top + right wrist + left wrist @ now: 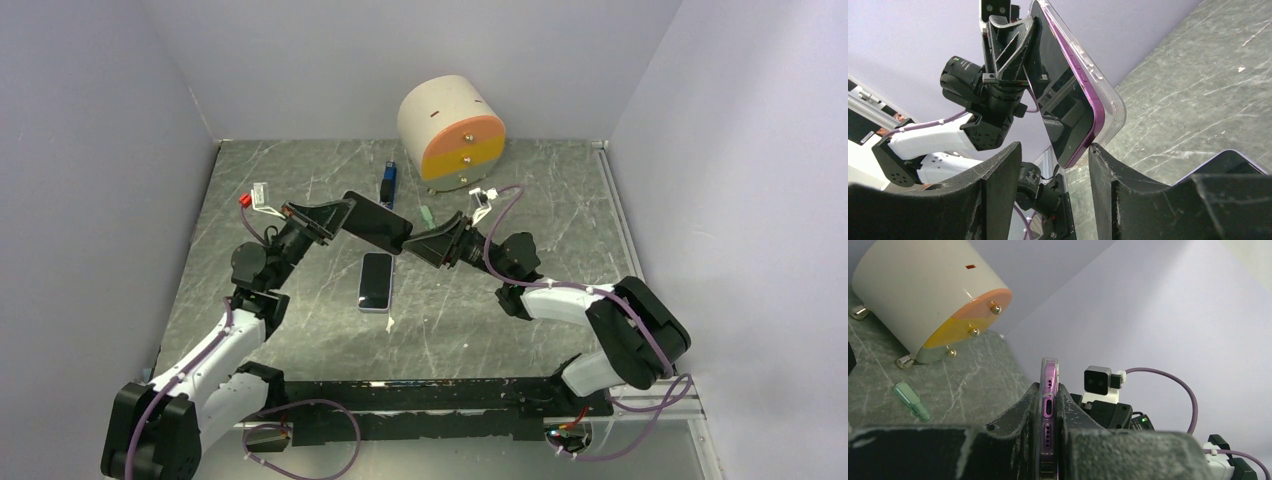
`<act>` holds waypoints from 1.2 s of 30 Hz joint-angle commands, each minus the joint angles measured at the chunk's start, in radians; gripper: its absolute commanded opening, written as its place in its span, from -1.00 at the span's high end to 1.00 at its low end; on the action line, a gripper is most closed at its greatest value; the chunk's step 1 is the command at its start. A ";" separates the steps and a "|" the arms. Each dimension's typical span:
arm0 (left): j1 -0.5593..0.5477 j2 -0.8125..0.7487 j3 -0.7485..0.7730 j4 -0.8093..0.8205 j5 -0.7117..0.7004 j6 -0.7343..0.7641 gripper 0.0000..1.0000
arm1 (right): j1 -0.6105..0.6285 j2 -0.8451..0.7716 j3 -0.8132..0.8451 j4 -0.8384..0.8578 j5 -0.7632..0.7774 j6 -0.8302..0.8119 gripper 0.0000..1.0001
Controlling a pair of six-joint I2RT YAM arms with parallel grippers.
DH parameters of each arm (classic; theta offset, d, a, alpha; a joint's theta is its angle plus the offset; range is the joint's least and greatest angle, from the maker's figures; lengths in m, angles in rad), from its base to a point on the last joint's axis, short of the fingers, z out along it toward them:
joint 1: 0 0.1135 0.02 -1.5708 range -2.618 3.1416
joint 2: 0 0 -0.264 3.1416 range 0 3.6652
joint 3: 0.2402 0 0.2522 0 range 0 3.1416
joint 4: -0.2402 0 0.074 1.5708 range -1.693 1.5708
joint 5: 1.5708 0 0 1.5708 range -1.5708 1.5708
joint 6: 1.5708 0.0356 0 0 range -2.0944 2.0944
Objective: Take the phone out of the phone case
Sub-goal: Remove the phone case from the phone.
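Note:
My left gripper [335, 216] is shut on a purple phone in a clear case [378, 222] and holds it tilted above the table. In the left wrist view the phone's bottom edge [1049, 382] stands upright between the pads, the gripper [1049, 410] clamped on both faces. In the right wrist view the phone [1073, 95] hangs with its lower corner between my open right gripper's [1053, 155] fingertips. The clear case corner [1115, 112] stands slightly off the phone, close to the right fingertip [1100, 160]. In the top view the right gripper [425, 246] meets the phone's right end.
A second phone [376, 280] lies flat on the table below the held one and shows in the right wrist view [1228, 162]. A white cylinder with orange-yellow front [452, 130] stands at the back. A blue item [388, 183] and a green stick [427, 214] lie before it.

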 commanded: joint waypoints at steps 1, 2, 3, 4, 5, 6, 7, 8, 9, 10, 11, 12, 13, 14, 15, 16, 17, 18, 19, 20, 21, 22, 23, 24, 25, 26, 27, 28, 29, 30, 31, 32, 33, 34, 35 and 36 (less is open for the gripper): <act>-0.004 -0.010 0.025 0.114 0.028 -0.039 0.95 | 0.005 0.003 0.033 0.083 0.013 0.001 -0.09; -0.004 -0.011 0.026 0.111 0.030 -0.038 0.95 | 0.004 0.006 0.037 0.092 0.007 0.003 -0.09; -0.004 -0.010 0.027 0.110 0.030 -0.038 0.95 | 0.004 0.007 0.043 0.097 -0.002 0.004 -0.08; -0.004 -0.009 0.025 0.110 0.032 -0.038 0.95 | 0.005 0.009 0.049 0.099 -0.013 0.006 -0.07; -0.004 -0.005 0.025 0.114 0.036 -0.039 0.95 | 0.004 0.013 0.054 0.106 -0.022 0.011 -0.05; -0.004 0.001 0.023 0.123 0.039 -0.042 0.95 | 0.005 0.017 0.057 0.121 -0.028 0.019 -0.02; -0.004 0.007 0.019 0.136 0.041 -0.046 0.95 | 0.005 0.022 0.059 0.145 -0.034 0.029 0.01; -0.005 0.014 0.014 0.149 0.041 -0.053 0.95 | 0.006 0.026 0.060 0.166 -0.039 0.039 0.03; -0.005 0.021 0.008 0.164 0.042 -0.057 0.95 | 0.005 0.030 0.063 0.180 -0.041 0.047 0.05; -0.006 0.027 0.003 0.180 0.044 -0.061 0.95 | 0.005 0.030 0.065 0.192 -0.041 0.050 0.06; -0.008 0.032 0.001 0.191 0.045 -0.064 0.95 | 0.004 0.029 0.067 0.200 -0.040 0.054 0.07; -0.010 0.036 -0.001 0.198 0.048 -0.062 0.95 | 0.004 0.024 0.071 0.203 -0.040 0.054 0.08; -0.016 0.038 -0.002 0.201 0.050 -0.060 0.95 | 0.004 0.021 0.075 0.202 -0.040 0.050 0.08; -0.022 0.042 -0.001 0.198 0.049 -0.057 0.95 | 0.006 0.016 0.080 0.195 -0.039 0.046 0.08; -0.029 0.042 0.000 0.196 0.049 -0.055 0.95 | 0.006 0.012 0.086 0.188 -0.037 0.042 0.08; -0.038 0.043 -0.002 0.200 0.047 -0.055 0.95 | 0.005 0.008 0.093 0.182 -0.038 0.037 0.08; -0.048 0.046 -0.003 0.207 0.045 -0.055 0.95 | 0.005 0.004 0.100 0.174 -0.036 0.031 0.08; -0.056 0.049 -0.003 0.215 0.045 -0.055 0.95 | 0.005 0.001 0.106 0.167 -0.033 0.025 0.08; -0.064 0.052 -0.005 0.224 0.043 -0.056 0.95 | 0.006 -0.001 0.116 0.159 -0.032 0.021 0.07; -0.070 0.056 -0.005 0.230 0.043 -0.058 0.95 | 0.007 0.000 0.124 0.150 -0.034 0.018 0.08; -0.075 0.058 -0.005 0.239 0.043 -0.063 0.95 | 0.006 0.004 0.130 0.146 -0.036 0.019 0.07; -0.080 0.064 -0.007 0.257 0.046 -0.068 0.95 | 0.006 0.008 0.135 0.150 -0.036 0.023 0.07; -0.084 0.070 -0.010 0.278 0.046 -0.074 0.95 | 0.006 0.012 0.138 0.157 -0.037 0.028 0.07; -0.090 0.075 -0.012 0.298 0.049 -0.078 0.95 | 0.006 0.016 0.141 0.165 -0.040 0.037 0.07; -0.092 0.077 -0.012 0.305 0.050 -0.079 0.95 | 0.006 0.018 0.141 0.171 -0.040 0.039 0.07; -0.094 0.075 -0.010 0.299 0.050 -0.078 0.95 | 0.006 0.019 0.143 0.171 -0.042 0.039 0.07; -0.096 0.072 -0.010 0.279 0.048 -0.070 0.95 | 0.006 0.017 0.144 0.170 -0.045 0.037 0.07; -0.098 0.069 -0.011 0.264 0.045 -0.063 0.95 | 0.007 0.016 0.145 0.171 -0.047 0.039 0.07; -0.101 0.070 -0.011 0.253 0.044 -0.056 0.95 | 0.008 0.014 0.144 0.176 -0.048 0.042 0.08; -0.104 0.075 -0.012 0.251 0.045 -0.048 0.95 | 0.008 0.014 0.143 0.182 -0.050 0.045 0.10; -0.107 0.081 -0.012 0.254 0.047 -0.043 0.95 | 0.008 0.014 0.143 0.185 -0.052 0.047 0.12; -0.111 0.090 -0.012 0.257 0.049 -0.039 0.95 | 0.008 0.013 0.143 0.185 -0.053 0.050 0.15; -0.114 0.100 -0.014 0.261 0.052 -0.036 0.95 | 0.007 0.013 0.143 0.187 -0.054 0.054 0.18; -0.118 0.111 -0.014 0.266 0.054 -0.032 0.95 | 0.008 0.014 0.142 0.195 -0.057 0.058 0.21; -0.122 0.121 -0.014 0.268 0.055 -0.029 0.95 | 0.009 0.015 0.142 0.201 -0.060 0.064 0.24; -0.126 0.130 -0.014 0.270 0.055 -0.028 0.95 | 0.007 0.017 0.142 0.208 -0.064 0.069 0.28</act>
